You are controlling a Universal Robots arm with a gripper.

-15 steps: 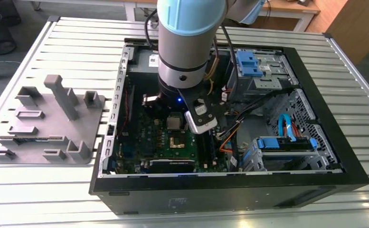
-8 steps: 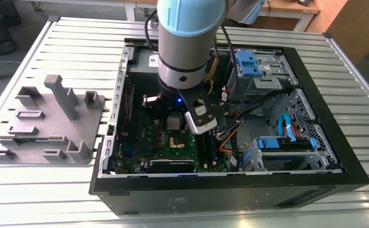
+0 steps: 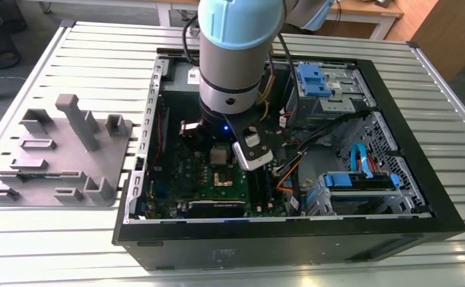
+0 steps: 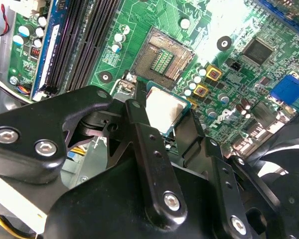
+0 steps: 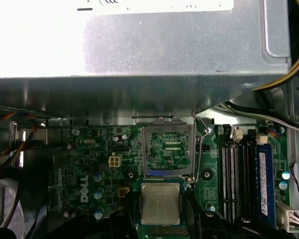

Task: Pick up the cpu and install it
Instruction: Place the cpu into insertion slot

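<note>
Slatted metal table (image 3: 57, 257) (wooden desk (image 3: 364, 8) behind)

You have the cpu (image 4: 164, 110) in both wrist views: a small flat square chip with a pale silver-grey metal top and a thin green rim, metal face up. It is clamped by its opposite edges in the gripper (image 4: 163, 105). It sits just beside the open, bare socket (image 4: 164, 54), not in it, and seems to hang slightly above the board.
</note>
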